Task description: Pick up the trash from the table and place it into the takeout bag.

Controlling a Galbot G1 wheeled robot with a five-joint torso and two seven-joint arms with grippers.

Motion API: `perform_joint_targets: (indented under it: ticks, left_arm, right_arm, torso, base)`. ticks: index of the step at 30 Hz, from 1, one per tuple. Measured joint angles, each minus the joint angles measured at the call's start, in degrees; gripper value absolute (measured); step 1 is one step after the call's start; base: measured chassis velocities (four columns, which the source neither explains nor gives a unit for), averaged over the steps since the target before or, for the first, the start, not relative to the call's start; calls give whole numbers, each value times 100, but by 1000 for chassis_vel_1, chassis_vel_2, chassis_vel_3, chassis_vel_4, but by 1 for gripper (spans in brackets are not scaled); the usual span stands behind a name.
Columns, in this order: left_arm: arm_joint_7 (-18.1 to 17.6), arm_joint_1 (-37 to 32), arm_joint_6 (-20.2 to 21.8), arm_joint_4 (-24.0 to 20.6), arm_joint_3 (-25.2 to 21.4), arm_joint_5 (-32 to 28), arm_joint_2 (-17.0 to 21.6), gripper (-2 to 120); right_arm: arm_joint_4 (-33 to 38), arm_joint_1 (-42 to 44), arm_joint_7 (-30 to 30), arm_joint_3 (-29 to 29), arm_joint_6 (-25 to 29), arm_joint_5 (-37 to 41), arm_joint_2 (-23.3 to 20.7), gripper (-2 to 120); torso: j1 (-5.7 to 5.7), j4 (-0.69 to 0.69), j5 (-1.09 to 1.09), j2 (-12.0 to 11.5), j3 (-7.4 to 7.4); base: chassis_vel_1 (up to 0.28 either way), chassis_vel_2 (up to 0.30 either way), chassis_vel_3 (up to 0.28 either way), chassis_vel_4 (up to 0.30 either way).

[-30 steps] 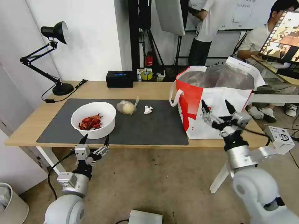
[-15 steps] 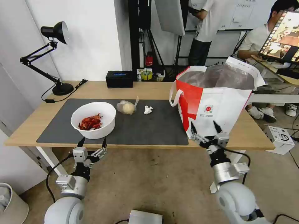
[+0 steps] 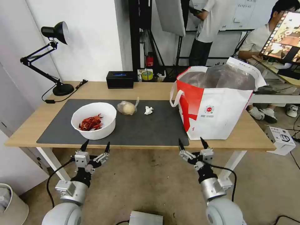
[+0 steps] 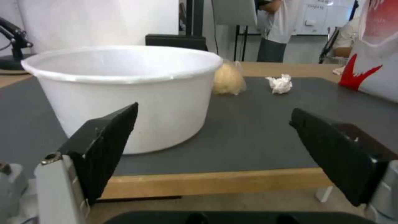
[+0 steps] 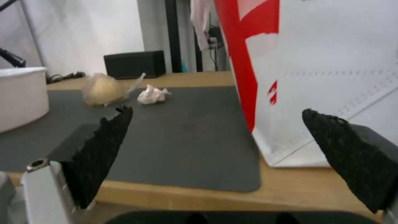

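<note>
From your right wrist cam, the right gripper [image 5: 215, 130] has its black fingers [image 5: 99, 152] spread wide, sitting just off the table's [image 5: 199, 193] front edge with nothing between them. The takeout bag [image 5: 323, 71] stands on the wood, beside the grey mat's [image 5: 178, 137] right edge. Farther back you've got the tissue [image 5: 152, 94] beside the bagged bun [image 5: 101, 90], the bowl [image 5: 18, 96], and a black box [image 5: 133, 64].

Light-wood table [image 3: 150, 89] with dark grey mat [image 3: 150, 125], desk lamp [image 3: 59, 89], takeout bag [image 3: 218, 106].
</note>
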State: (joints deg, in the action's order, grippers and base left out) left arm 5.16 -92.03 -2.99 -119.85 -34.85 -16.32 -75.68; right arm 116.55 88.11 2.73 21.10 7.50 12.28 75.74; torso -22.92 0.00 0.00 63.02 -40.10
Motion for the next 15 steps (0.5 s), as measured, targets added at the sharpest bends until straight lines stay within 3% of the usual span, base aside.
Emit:
perform_joint_targets:
  ticks: [15]
  left_arm:
    - [10, -18, -23, 19, -13, 2, -27, 100]
  right_arm:
    - [44, -23, 4, -57, 11, 9, -25, 100]
  torso:
    - [0, 0, 0, 0, 0]
  base:
    - [0, 0, 0, 0]
